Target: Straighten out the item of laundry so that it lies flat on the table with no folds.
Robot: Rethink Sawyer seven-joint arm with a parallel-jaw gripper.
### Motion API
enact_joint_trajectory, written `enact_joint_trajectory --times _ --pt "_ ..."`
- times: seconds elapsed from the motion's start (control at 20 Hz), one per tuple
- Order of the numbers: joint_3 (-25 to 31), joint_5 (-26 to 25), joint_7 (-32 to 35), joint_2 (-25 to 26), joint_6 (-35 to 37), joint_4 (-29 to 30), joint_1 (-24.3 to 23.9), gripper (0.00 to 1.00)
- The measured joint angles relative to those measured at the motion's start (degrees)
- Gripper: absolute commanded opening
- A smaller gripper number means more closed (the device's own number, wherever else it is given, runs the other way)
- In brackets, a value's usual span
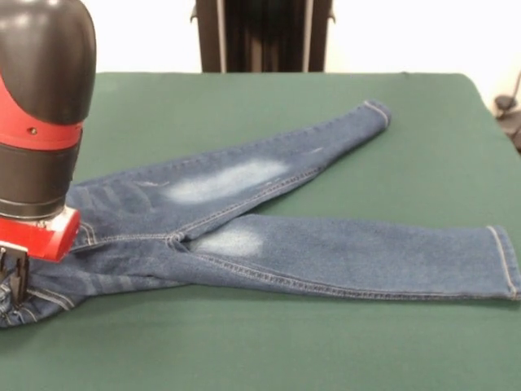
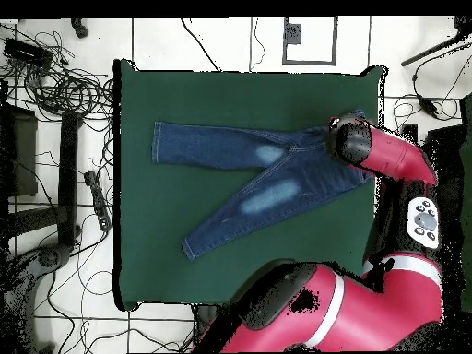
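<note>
The blue denim jeans (image 1: 269, 236) lie on the dark green table (image 1: 383, 342) with the legs spread apart in a V, faded thigh patches up. One leg runs to the right edge of the front view; the other angles up toward the far right. The waist end is bunched at the left of that view. My gripper (image 1: 13, 281) is down at that bunched waist, touching or just above it. In the overhead view the jeans (image 2: 249, 175) have their waist at the table's (image 2: 147, 258) right edge, under my arm's end (image 2: 354, 144), which hides the gripper.
My red and black arm (image 2: 396, 157) reaches in over the table's right edge in the overhead view. Cables and stands (image 2: 55, 83) lie on the floor left of the table. The pedestal (image 1: 262, 37) stands behind the far edge in the front view.
</note>
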Motion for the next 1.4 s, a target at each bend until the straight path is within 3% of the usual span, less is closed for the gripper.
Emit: enact_joint_trajectory --times 1.4 --pt "-1.4 -0.2 0.0 0.2 -4.7 0.0 1.3 0.00"
